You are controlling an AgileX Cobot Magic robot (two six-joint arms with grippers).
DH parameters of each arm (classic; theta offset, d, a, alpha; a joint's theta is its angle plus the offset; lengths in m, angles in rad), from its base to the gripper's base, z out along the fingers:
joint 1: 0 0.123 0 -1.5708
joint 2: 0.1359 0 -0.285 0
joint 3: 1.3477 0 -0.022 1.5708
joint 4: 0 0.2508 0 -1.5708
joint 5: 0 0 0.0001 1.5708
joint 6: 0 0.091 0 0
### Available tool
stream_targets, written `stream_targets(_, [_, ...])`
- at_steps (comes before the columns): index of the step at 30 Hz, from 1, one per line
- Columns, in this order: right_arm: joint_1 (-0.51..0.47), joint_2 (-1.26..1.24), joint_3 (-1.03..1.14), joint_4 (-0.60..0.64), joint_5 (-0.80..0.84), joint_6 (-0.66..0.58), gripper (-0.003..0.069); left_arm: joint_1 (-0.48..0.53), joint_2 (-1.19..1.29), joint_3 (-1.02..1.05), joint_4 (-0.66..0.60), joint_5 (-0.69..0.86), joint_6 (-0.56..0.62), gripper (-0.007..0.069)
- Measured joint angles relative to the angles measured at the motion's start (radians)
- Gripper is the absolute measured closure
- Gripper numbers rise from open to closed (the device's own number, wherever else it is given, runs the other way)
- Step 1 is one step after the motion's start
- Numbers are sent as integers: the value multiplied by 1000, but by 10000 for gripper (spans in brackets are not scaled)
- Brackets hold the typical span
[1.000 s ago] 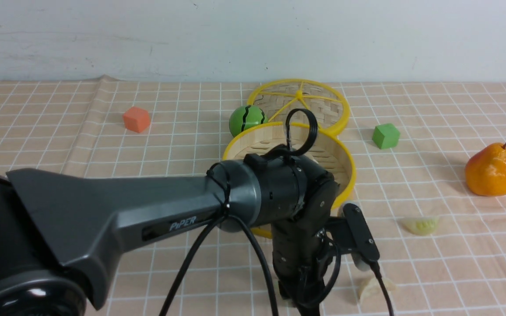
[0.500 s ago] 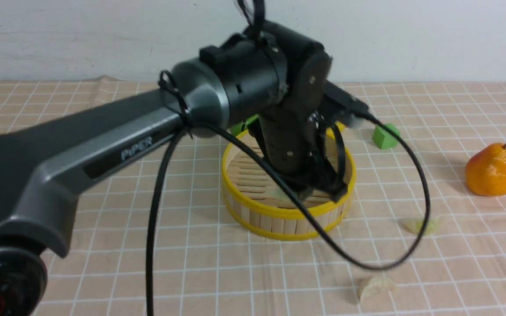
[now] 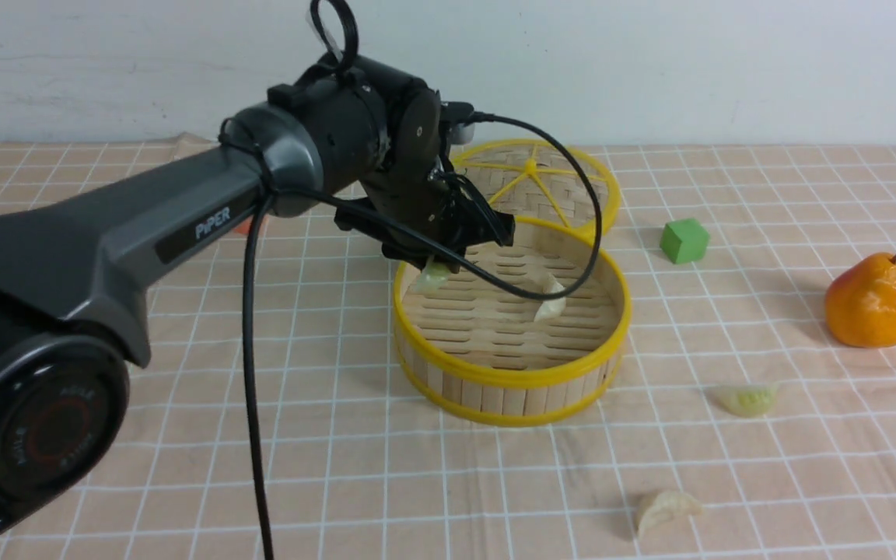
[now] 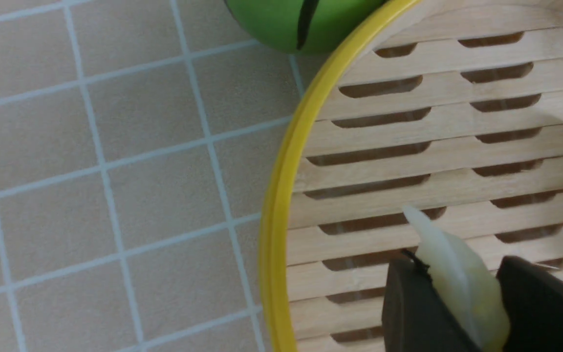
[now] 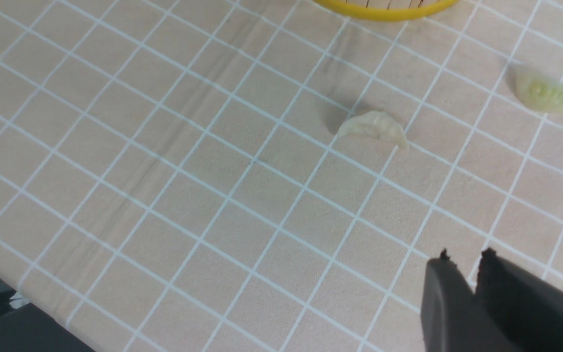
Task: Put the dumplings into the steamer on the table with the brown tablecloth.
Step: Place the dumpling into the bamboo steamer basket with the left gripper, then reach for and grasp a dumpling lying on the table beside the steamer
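Note:
The round bamboo steamer with yellow rims stands mid-table on the brown tablecloth. My left gripper hangs over the steamer's far left side, shut on a pale green dumpling just above the slatted floor. In the front view that held dumpling shows below the jaws. Another dumpling lies inside the steamer. Two dumplings lie on the cloth, one to the steamer's right and one near the front edge. My right gripper hovers over bare cloth, partly open and holding nothing.
The flat woven lid with yellow spokes lies behind the steamer. A green ball sits by the steamer's far left rim. A green cube and a pear are to the right. An orange cube peeks out behind the left arm.
My left arm lifted from the cloth in front of the steamer and swung back over it with the dumpling, ending at its far left side. The right gripper stayed much the same.

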Motion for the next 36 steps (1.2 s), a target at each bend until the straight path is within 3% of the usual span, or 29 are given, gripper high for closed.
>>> stream_targets(4, [0, 34, 0, 0, -9, 0, 554, -2, 29, 0, -5, -32, -4, 417])
stream_targets(14, [0, 51, 0, 8, -16, 0, 549, -2, 53, 0, -2, -59, -5, 274])
stream_targets(22, [0, 118, -67, -68, 4, 0, 614, -2, -7, -102, 74, 109, -4, 274])
stream_targets(24, [0, 195, -127, -116, 24, 0, 673, -2, -73, -186, 104, 194, 3, 304])
stream_targets(28, [0, 302, -186, -150, 52, -20, 679, -2, -163, -230, 108, 277, 33, 369])
stream_targets(31, [0, 433, -218, -161, 87, -61, 679, -2, -257, -239, 104, 400, 115, 468])
stream_targets(36, [0, 588, -220, -121, 95, -114, 679, -2, -351, -210, 103, 419, 147, 568])
